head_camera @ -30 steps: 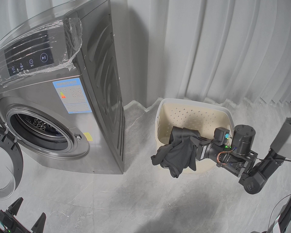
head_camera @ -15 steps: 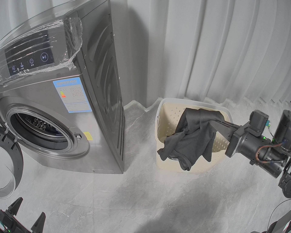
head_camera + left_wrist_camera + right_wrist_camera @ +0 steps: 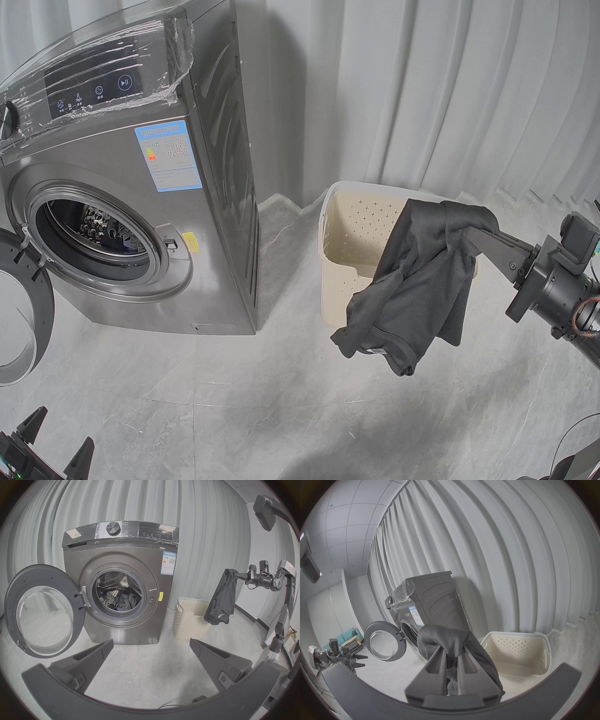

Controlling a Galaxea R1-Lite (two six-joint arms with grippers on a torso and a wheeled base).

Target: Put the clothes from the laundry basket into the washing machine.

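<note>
A dark garment (image 3: 415, 281) is gripped in the right tool (image 3: 472, 234) and hung in the air just beside the laundry basket (image 3: 369, 219), well apart from the washing machine (image 3: 212, 156). The left tool (image 3: 150, 650) is spread wide, low near the open door (image 3: 43, 611). The trailing hem could be snagged on that door during loading. The basket's floor is in view from the right wrist, and no leftovers are in it.

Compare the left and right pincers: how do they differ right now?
The left pincer is open and empty; the right pincer is shut on a dark garment. The left pincer sits low, facing the open washer; the right pincer is held high near the basket, with the garment hanging free. Both have dark wedge-shaped fingers.
</note>
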